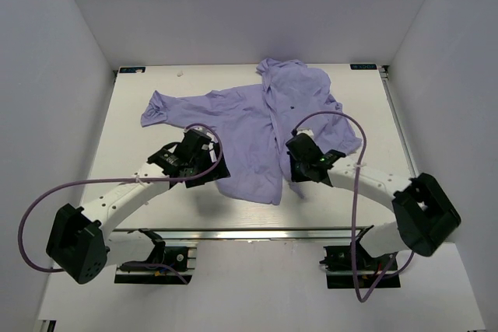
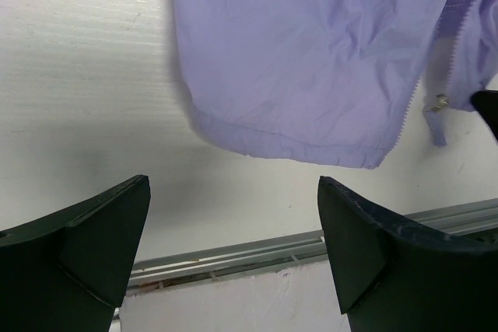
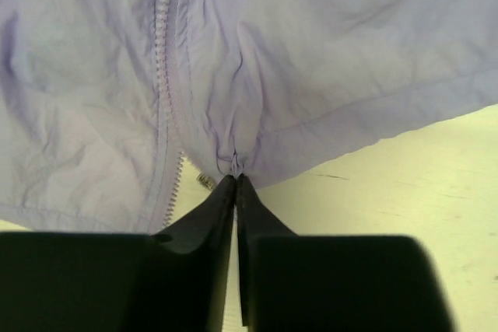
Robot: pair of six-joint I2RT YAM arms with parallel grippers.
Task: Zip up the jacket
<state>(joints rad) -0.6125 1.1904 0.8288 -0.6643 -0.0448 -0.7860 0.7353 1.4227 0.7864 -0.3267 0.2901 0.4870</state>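
Pinching the jacket [image 1: 264,126] at its hem [image 3: 373,118] beside the zipper [image 3: 162,44], the right gripper [image 3: 236,179] is clamped tight, likely anchoring it flat on the table [image 1: 375,106]; the left gripper [image 2: 233,188] hovers nearby, wide open and empty.

No text, brand or number is legible to me in any of the three views. At the far corners of the table [image 1: 132,138], two small dark tags, one on the left [image 1: 132,69] and one on the right [image 1: 363,66], carry markings too small for me to read from the top camera. A tiny dark mark [image 1: 292,106] on the jacket [image 1: 241,122] is likewise too small to make out.
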